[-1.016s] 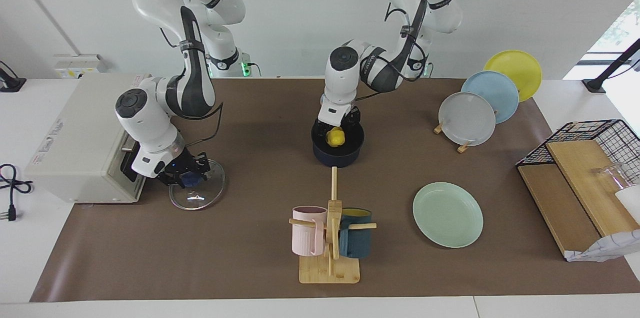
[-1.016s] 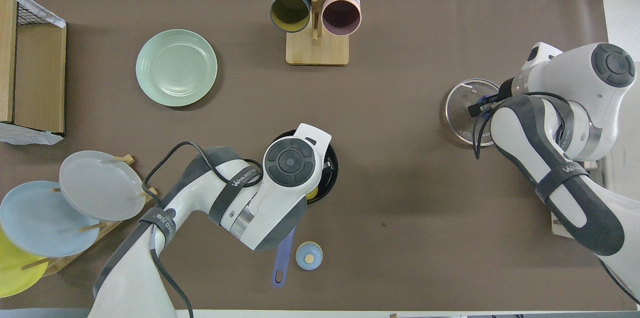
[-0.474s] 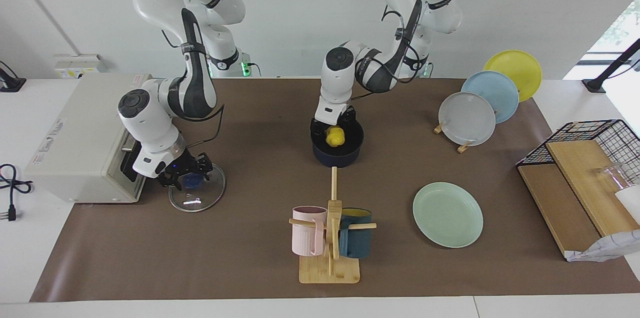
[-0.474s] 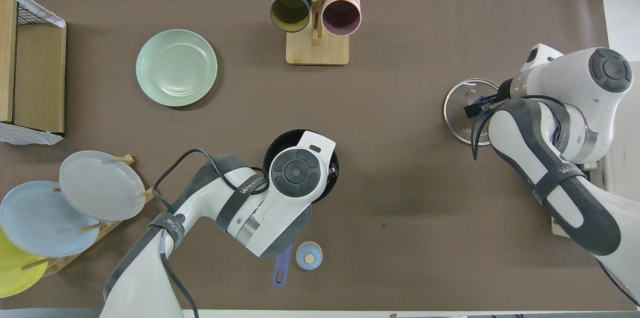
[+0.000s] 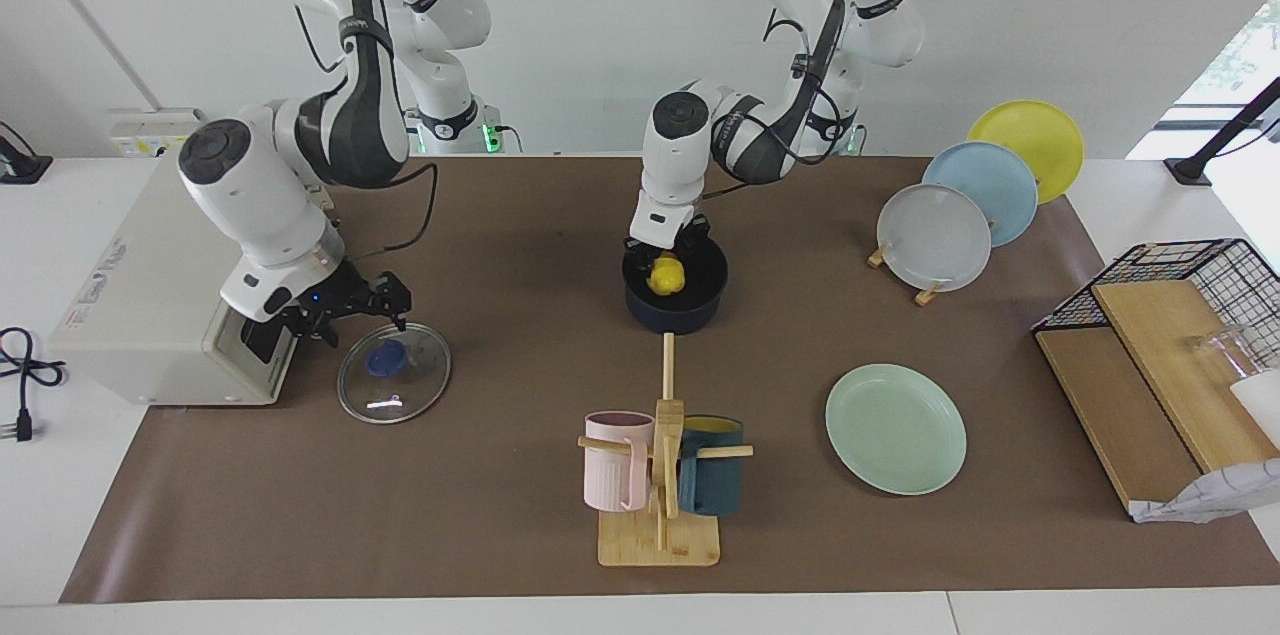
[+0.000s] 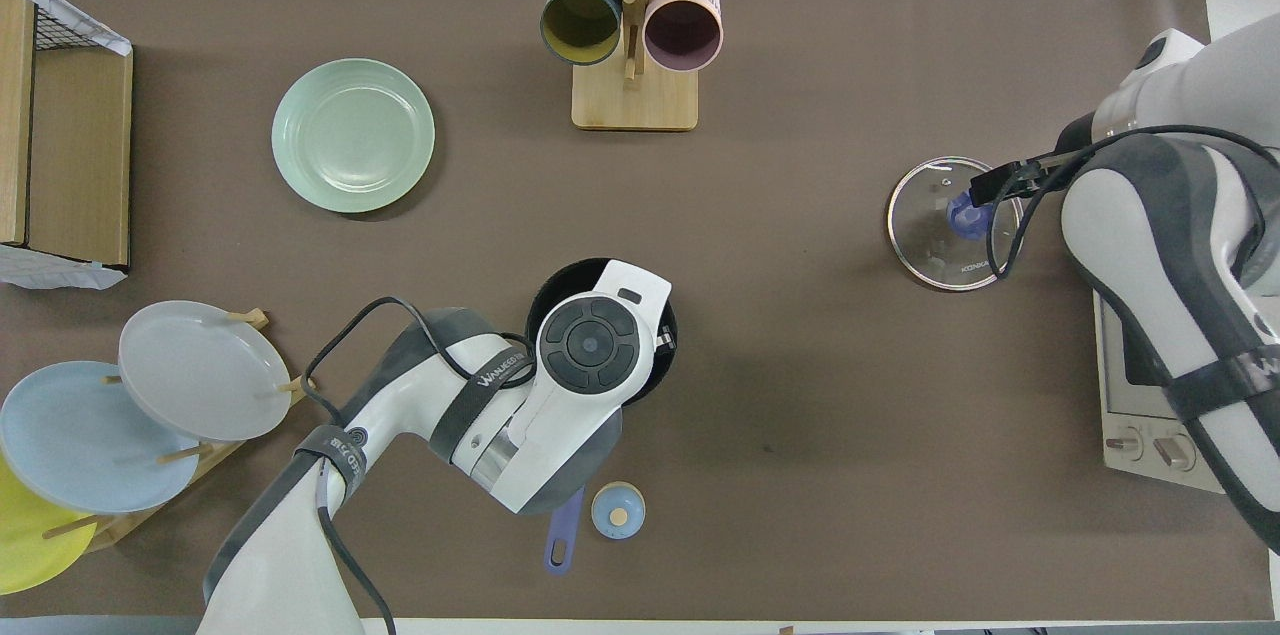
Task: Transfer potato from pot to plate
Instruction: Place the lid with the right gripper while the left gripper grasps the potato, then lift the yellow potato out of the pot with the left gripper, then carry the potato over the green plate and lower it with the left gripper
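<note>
The yellow potato (image 5: 667, 275) lies in the dark navy pot (image 5: 676, 307) at the middle of the table. My left gripper (image 5: 666, 253) is down inside the pot, right at the potato. In the overhead view the left arm covers the potato and most of the pot (image 6: 553, 283); only the rim and the blue handle (image 6: 562, 535) show. The mint-green plate (image 5: 895, 428) (image 6: 353, 135) lies flat, farther from the robots, toward the left arm's end. My right gripper (image 5: 350, 313) (image 6: 990, 190) is open and empty, raised over the glass lid (image 5: 393, 373).
A mug rack (image 5: 660, 475) with a pink and a navy mug stands farther from the robots than the pot. Grey, light blue and yellow plates (image 5: 935, 235) stand upright on a stand. A white oven (image 5: 150, 285) is beside the lid. A wire basket (image 5: 1180, 335) stands at the left arm's end.
My right gripper has let go of the lid's blue knob and risen toward the oven. My left gripper has shifted slightly inside the pot; the potato stays about where it was.
</note>
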Action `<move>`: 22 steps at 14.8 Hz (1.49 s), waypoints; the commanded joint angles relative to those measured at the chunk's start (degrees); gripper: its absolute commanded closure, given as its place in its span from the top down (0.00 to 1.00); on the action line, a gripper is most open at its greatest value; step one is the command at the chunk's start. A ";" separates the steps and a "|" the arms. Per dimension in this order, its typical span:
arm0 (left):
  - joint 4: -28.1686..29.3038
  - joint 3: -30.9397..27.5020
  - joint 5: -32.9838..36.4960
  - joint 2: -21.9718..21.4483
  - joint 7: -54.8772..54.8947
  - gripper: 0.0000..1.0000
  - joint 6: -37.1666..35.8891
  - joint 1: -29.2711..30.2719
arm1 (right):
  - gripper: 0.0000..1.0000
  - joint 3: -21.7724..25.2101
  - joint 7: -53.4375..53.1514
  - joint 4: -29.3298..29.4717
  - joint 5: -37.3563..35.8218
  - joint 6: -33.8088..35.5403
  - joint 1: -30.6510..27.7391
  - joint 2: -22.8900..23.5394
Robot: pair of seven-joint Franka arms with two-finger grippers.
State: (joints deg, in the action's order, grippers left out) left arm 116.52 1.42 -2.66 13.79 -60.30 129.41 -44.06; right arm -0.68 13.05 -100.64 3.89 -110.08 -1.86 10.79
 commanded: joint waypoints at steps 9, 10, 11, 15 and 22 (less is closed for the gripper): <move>-11.73 -0.98 -4.46 -4.65 11.16 0.00 -18.82 7.91 | 1.00 3.23 -11.18 5.28 -4.06 19.47 3.53 -9.56; -14.10 -0.89 -4.55 -4.56 12.65 0.00 -21.20 9.59 | 1.00 3.32 -11.47 5.19 -4.24 19.03 3.53 -9.39; -17.69 -0.98 -5.42 -4.30 14.58 0.00 -24.00 11.52 | 1.00 3.32 -11.55 5.19 -5.54 19.64 4.14 -9.56; -32.21 -0.89 -7.28 1.76 27.66 0.00 -32.64 23.46 | 1.00 3.32 -11.91 1.87 -6.26 18.95 3.88 -13.15; -33.11 -1.33 -3.33 10.19 48.95 0.00 -21.33 34.65 | 1.00 3.15 -12.69 4.58 -5.12 20.78 2.92 -11.32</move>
State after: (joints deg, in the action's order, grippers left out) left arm 85.64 -0.32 -7.77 20.08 -14.31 105.59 -10.51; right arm 2.86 1.76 -96.25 -1.60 -90.59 1.67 -0.22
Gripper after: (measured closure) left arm 0.361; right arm 0.000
